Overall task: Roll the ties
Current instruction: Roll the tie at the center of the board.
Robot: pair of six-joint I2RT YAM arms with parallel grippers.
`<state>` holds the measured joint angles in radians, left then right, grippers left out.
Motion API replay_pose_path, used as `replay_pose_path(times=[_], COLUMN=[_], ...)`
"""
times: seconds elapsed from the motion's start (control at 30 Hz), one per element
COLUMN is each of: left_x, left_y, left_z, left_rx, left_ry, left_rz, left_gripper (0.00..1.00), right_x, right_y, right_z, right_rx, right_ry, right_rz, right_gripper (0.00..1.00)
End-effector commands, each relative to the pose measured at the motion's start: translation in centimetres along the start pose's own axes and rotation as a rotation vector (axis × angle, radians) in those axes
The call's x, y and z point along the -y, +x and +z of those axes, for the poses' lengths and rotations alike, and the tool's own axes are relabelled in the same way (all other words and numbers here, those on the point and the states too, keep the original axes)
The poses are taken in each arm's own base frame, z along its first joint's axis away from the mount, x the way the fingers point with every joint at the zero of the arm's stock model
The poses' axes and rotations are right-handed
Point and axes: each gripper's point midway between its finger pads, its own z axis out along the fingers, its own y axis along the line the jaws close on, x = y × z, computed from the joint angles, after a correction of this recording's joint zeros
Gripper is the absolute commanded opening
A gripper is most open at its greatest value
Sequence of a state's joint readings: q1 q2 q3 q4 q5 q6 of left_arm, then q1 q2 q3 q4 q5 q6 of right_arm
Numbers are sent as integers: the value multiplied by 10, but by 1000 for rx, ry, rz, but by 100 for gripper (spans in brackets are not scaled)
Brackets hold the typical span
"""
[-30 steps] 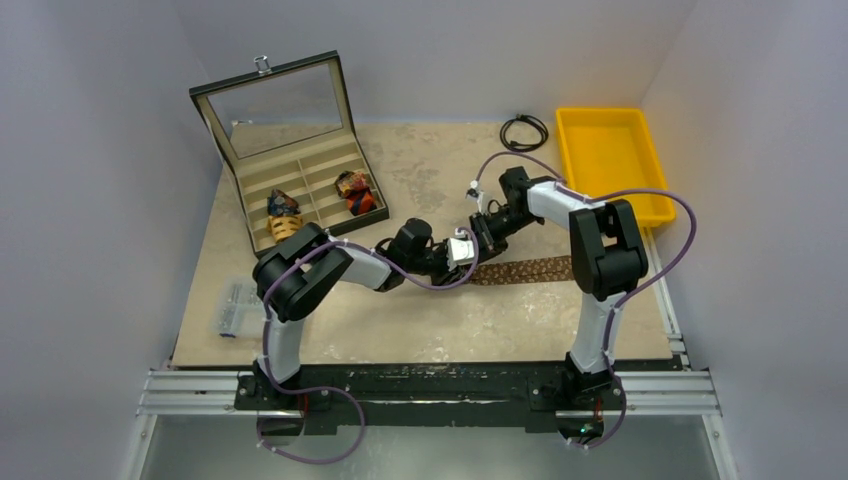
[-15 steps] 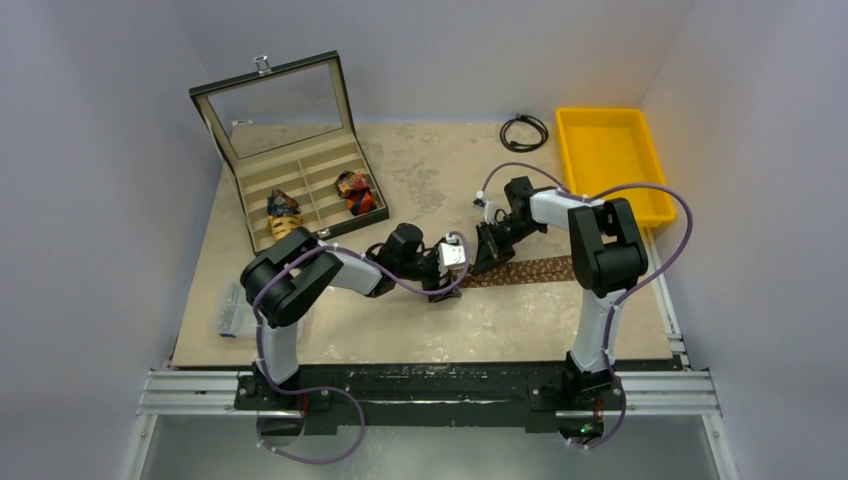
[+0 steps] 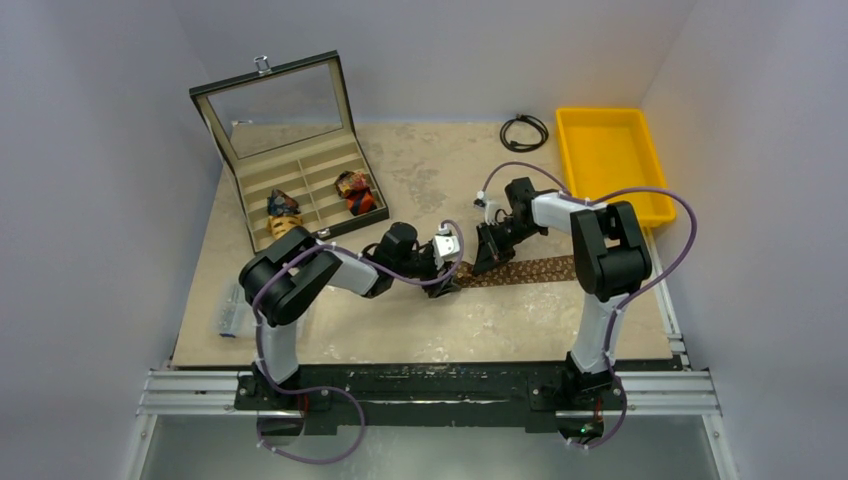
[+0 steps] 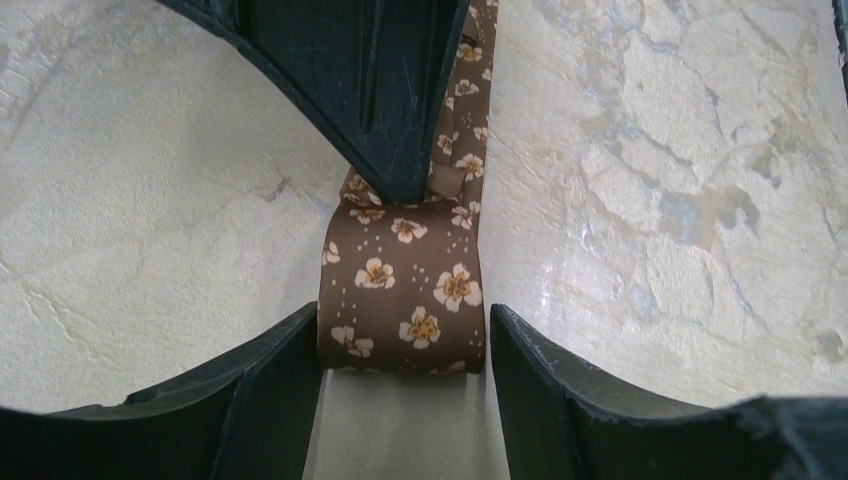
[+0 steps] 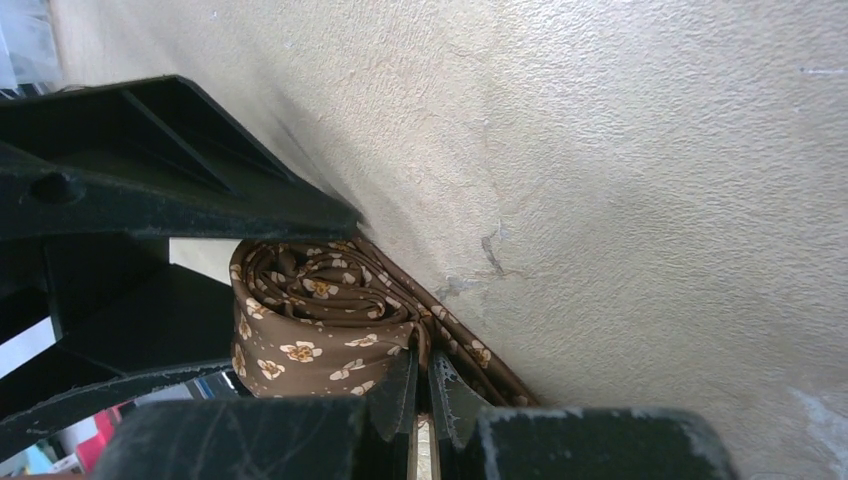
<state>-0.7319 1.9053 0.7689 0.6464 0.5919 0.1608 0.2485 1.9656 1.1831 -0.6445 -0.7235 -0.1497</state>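
One tie [image 4: 405, 270] in left hand [image 4: 402, 345], right hand [image 5: 420, 372].

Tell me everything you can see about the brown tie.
The brown tie is soft fabric, printed with small cream flowers and specks. One end is wound into a loose coil on the table; the rest lies flat, running rightward. The left fingers sit flush against the coil's two edges, and the closed right fingers press the strip just behind it.
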Motion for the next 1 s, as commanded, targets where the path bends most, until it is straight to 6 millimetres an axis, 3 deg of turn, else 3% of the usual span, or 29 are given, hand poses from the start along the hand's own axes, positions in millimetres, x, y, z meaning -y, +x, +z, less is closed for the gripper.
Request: replay_pose_path(times=[0.0, 0.17, 0.27, 0.37, 0.63, 0.8, 0.97], left_x=[-7, -5, -2, 1, 7, 8, 6], left_y=[-38, -64, -76, -74, -27, 1, 16], left_z=[11, 10, 15, 25, 48, 49, 52], left_rx=[103, 153, 174, 168, 100, 61, 22], left_ry=[-18, -15, -2, 14, 49, 41, 9], left_rz=[23, 62, 70, 73, 35, 32, 33], left_gripper=[55, 41, 40, 40, 45, 42, 39], right_x=[21, 25, 26, 25, 21, 21, 19], right_y=[3, 9, 12, 10, 6, 4, 8], right_z=[-2, 2, 6, 7, 9, 10, 11], right_rx=[-2, -15, -20, -11, -4, -6, -3], right_ry=[119, 123, 115, 100, 68, 60, 48], right_rz=[-43, -35, -33, -34, -54, -52, -46], right_gripper=[0, 0, 0, 0, 0, 0, 0])
